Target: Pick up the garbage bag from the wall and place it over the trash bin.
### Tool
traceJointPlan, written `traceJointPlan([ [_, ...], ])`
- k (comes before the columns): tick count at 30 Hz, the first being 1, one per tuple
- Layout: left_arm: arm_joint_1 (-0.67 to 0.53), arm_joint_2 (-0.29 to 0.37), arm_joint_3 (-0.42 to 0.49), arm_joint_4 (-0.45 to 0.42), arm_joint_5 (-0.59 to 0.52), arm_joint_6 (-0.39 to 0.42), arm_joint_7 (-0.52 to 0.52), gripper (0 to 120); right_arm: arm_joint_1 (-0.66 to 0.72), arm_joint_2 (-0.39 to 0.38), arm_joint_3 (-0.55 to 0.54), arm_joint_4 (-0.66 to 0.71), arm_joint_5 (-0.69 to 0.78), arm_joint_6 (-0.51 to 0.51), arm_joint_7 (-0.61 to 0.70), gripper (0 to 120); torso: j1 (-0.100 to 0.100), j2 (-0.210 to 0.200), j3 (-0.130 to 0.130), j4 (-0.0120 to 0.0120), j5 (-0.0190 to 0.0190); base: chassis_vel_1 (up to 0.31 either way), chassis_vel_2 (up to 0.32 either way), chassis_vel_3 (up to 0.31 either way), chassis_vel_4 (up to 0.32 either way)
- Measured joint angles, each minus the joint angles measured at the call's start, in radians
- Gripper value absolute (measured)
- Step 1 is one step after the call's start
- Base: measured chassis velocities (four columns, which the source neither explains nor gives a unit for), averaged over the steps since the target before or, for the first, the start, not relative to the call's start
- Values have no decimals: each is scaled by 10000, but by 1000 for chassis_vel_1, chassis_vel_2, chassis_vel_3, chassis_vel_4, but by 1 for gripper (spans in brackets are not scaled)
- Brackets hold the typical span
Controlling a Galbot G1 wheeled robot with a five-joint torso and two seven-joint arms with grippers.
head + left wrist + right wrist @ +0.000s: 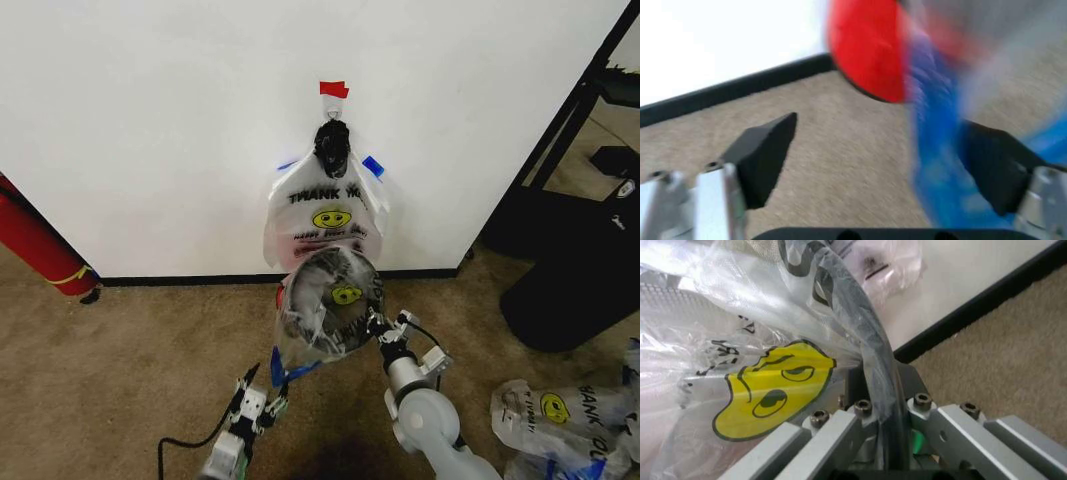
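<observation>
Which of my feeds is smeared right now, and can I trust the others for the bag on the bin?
Left wrist view: motion-smeared, the blue tape and the trash bin red base streaked, though the left gripper reads open. Right wrist view: sharp, the right gripper pinching the garbage bag at the rim. Head view: evenly lit, no glare.

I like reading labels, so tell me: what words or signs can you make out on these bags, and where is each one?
"THANK Y", the rest folded away: bag hanging on the wall, above a yellow smiley; the small lines beneath are too blurred to read.
"THANK": loose bag on the carpet, beside a smiley.
Smiley face, no readable words: garbage bag on the trash bin, pinched by the right gripper; black letter fragments there are too crumpled.
</observation>
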Motion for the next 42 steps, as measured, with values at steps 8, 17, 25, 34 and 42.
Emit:
traceJointPlan([
  [8,1003,120,-393,-2577,-193,444,-552,100,-95,186,-65,-16,-1267,906,142,0,0,0,0,4,4,0,0,0,0],
  [17,1557,322,-93,-3628,-10,772,-235,100,-50,326,-247,-18,-1750,1194,181,0,0,0,0,5,4,0,0,0,0],
  [25,1447,-18,-119,-2720,-381,360,-658,99,-113,356,-218,95,-1756,1240,187,0,0,0,0,5,2,0,0,0,0],
  [34,1612,-668,597,-3941,59,-813,86,89,-109,351,-324,-189,-1981,1354,328,0,-1,0,-1,5,5,0,0,0,0],
  [42,-197,-972,1556,-3057,-238,-582,828,60,-110,99,-854,-96,-3015,1307,227,0,0,0,0,3,2,0,0,0,0],
])
